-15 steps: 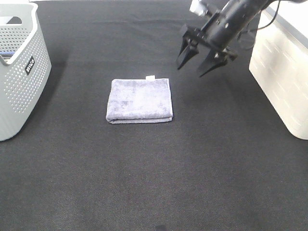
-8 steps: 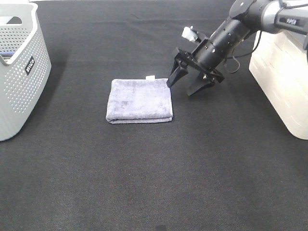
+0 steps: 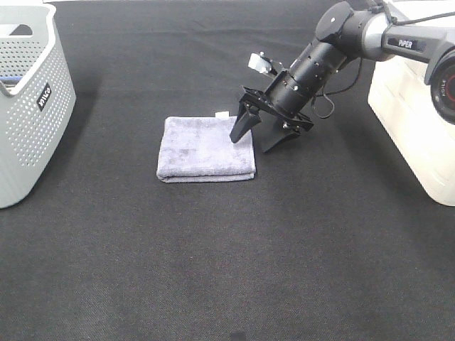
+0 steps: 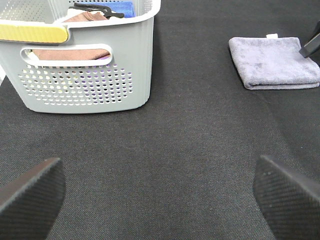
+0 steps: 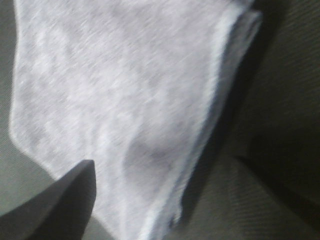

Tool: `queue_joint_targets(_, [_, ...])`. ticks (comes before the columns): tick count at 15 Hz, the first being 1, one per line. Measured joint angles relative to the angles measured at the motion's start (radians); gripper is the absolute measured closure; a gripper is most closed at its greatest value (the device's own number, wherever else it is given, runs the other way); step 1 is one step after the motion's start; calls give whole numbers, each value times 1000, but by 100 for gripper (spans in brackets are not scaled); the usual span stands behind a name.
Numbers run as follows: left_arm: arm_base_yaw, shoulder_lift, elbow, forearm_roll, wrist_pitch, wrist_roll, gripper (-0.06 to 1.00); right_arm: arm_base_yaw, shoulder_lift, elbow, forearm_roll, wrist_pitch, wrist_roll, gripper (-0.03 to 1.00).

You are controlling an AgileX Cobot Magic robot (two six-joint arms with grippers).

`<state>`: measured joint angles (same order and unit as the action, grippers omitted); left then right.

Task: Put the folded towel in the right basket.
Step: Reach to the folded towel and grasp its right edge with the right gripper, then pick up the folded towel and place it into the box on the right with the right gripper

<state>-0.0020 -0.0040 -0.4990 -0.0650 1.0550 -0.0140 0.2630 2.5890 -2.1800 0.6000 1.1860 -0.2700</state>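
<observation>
The right gripper [image 3: 250,144] has come down over the past second to the right edge of the folded towel [image 3: 206,148], which lies mid-table, jaws spread with one finger over the cloth, so a grasp looks imminent before carrying to the right basket [image 3: 419,128].

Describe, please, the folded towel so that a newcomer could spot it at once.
On the black table, look between the grey perforated basket at the left and the white basket at the right. The folded towel lies midway: a lilac rectangle, the only loose cloth there, with the open right gripper at its edge.
</observation>
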Motion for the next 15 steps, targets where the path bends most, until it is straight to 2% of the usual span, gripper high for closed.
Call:
queue_joint_targets(3, [0,0,0,0,0,0,-2,-2,25,-6,20,-4,2,30])
queue_joint_targets(5, [0,0,0,0,0,0,-2,-2,38,-7,67,-13,-13,39])
queue_joint_targets(6, [0,0,0,0,0,0,-2,-2,41,-6,82,-20,-23,49])
queue_joint_targets(8, [0,0,0,0,0,0,-2,-1,46,-6,85,-24,-27,81])
queue_joint_targets(9, [0,0,0,0,0,0,-2,-1,48,-6,85,-24,-27,92])
queue_joint_targets(12, [0,0,0,0,0,0,-2,-1,41,-6,80,-21,-34,92])
queue_joint_targets(15, [0,0,0,0,0,0,-2,-1,-45,-6,10,-3,-44,92])
